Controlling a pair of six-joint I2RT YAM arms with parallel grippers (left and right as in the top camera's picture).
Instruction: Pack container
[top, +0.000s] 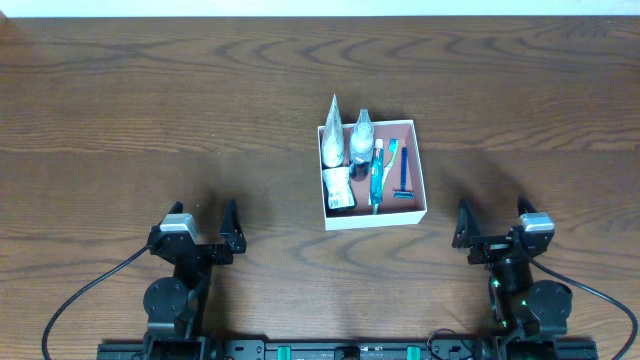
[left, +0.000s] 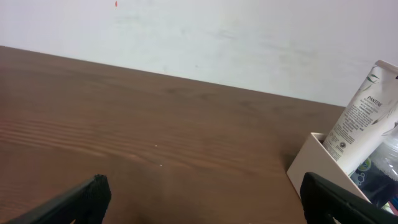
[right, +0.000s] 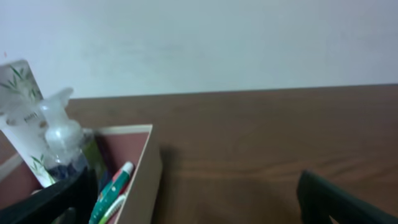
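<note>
The container (top: 418, 170), a shallow white-walled box with a reddish-pink inside, sits right of the table's middle. In it lie a white tube (top: 331, 138), a clear pump bottle (top: 362, 138), a small white jar (top: 338, 188), a teal toothpaste tube (top: 377, 178) and a blue razor (top: 403, 176). My left gripper (top: 200, 232) is open and empty near the front left, far from the box. My right gripper (top: 495, 228) is open and empty at the front right. The left wrist view shows the box wall (left: 311, 165) and the white tube (left: 364, 118). The right wrist view shows the box (right: 144, 168), the tube (right: 22, 118), the bottle (right: 61, 134) and the toothpaste (right: 112, 190).
The table is dark brown wood (top: 150, 110). A white wall stands behind its far edge (left: 199, 31). Black cables (top: 90, 285) run from both grippers outward to the front edge.
</note>
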